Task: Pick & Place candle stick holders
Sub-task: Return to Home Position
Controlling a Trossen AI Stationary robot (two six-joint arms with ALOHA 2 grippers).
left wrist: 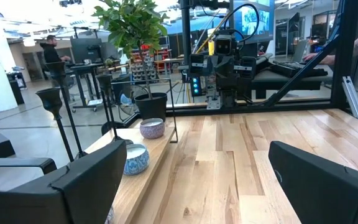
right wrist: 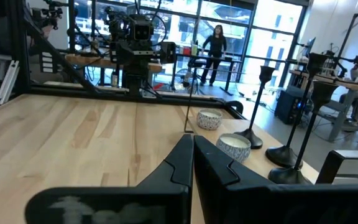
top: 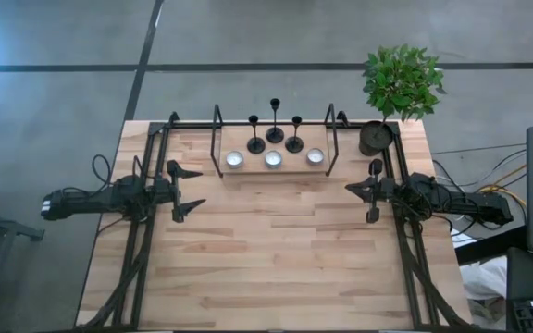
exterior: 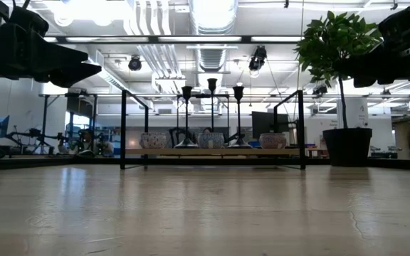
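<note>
Table (top: 276, 268) fills the lower high view. The low view cuts both arms off at its top corners.

Shelf (top: 254, 166), upper centre.

Left gripper (top: 202, 188), centre left: fingers wide apart, empty.

Right gripper (top: 350, 188), centre right: fingers pressed together, empty.

Three candle stick holders (top: 275, 122) stand on the shelf behind three candles (top: 273, 159).

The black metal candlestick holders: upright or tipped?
Upright: the three black metal candlestick holders stand on round bases, stems vertical in the low view.
</note>
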